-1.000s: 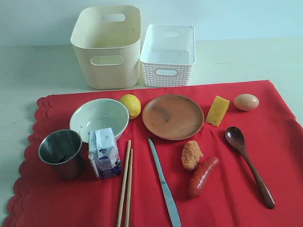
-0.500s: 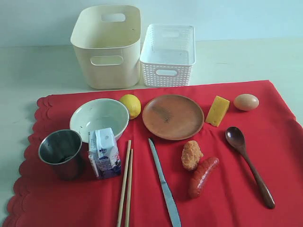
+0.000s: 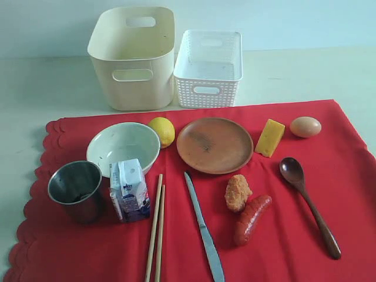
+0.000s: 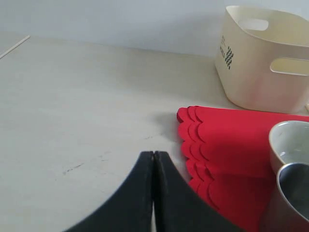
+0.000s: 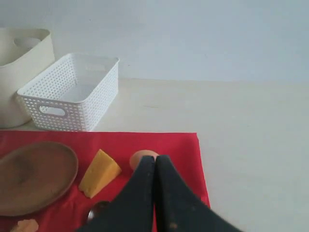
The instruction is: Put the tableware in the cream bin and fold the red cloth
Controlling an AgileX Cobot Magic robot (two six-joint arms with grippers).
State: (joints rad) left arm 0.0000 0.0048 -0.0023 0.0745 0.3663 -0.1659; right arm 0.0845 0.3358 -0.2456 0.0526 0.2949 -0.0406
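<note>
Red cloth (image 3: 294, 247) lies spread flat on pale table (image 3: 35, 88), scalloped edge at L. All food and tableware sits on it, none in the bins.

Things in the way, big to small:
- Milk carton (image 3: 129, 191) stands btw steel cup (image 3: 75, 188) and chopsticks (image 3: 155, 229), right in front of bowl (image 3: 123, 147).
- Sausage (image 3: 252, 219) and nugget (image 3: 238, 192) lie btw knife (image 3: 204, 232) and spoon (image 3: 308, 205), close together.
- Cheese (image 3: 269, 138) is just R of plate (image 3: 214, 145), w/ egg (image 3: 305, 127) near it.
- Lemon (image 3: 162, 130) sits btw bowl and plate, against bowl rim.

Containers:
- Cream bin (image 3: 132, 88) is upright on bare table at cloth's far edge; what shows of its inside is plain wall.
- White basket (image 3: 207, 94) stands just beside it on R, same.
- Bowl inside shows faint specks only.
- Cup inside is dark and reflective; can't tell contents.

Left gripper (image 4: 153, 159): jaws pressed together, nothing btw them, over bare table near scalloped edge. Right gripper (image 5: 155, 164): jaws together, nothing held, over cloth's R side near egg.
</note>
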